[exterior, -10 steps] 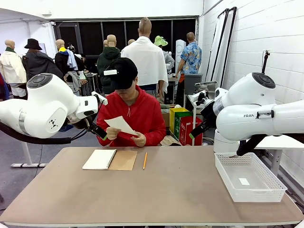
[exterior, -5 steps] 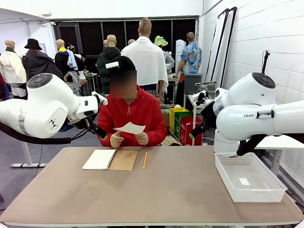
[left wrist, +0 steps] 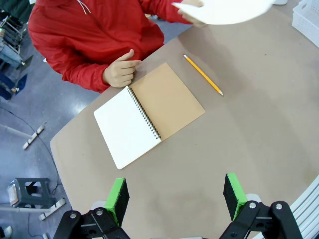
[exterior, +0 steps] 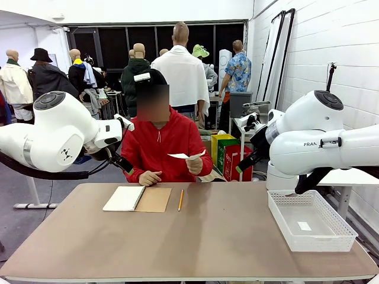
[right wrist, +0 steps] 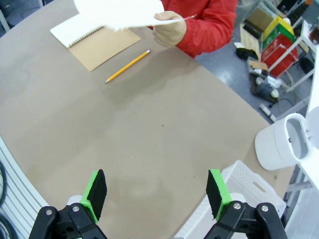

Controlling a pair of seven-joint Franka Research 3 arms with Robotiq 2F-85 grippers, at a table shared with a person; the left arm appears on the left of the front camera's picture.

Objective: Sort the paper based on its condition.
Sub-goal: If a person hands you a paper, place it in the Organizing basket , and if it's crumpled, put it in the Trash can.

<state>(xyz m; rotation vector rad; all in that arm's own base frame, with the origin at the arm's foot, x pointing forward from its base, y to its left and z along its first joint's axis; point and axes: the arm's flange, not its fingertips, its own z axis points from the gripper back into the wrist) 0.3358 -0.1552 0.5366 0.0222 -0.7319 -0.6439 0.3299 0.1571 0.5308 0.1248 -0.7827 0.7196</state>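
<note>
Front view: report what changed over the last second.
The person let go of the paper with one hand, which dropped to the table beside the notebook. The other hand swung the sheet toward the robot's right, now nearly level. Notebook, pencil and basket stayed put.

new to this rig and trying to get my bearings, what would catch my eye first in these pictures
A person in a red jacket at the far side of the table holds a white sheet of paper up in one hand. Before them lie an open spiral notebook and a yellow pencil, with a white basket at the right end. The left gripper and right gripper hang open above the tabletop.
</note>
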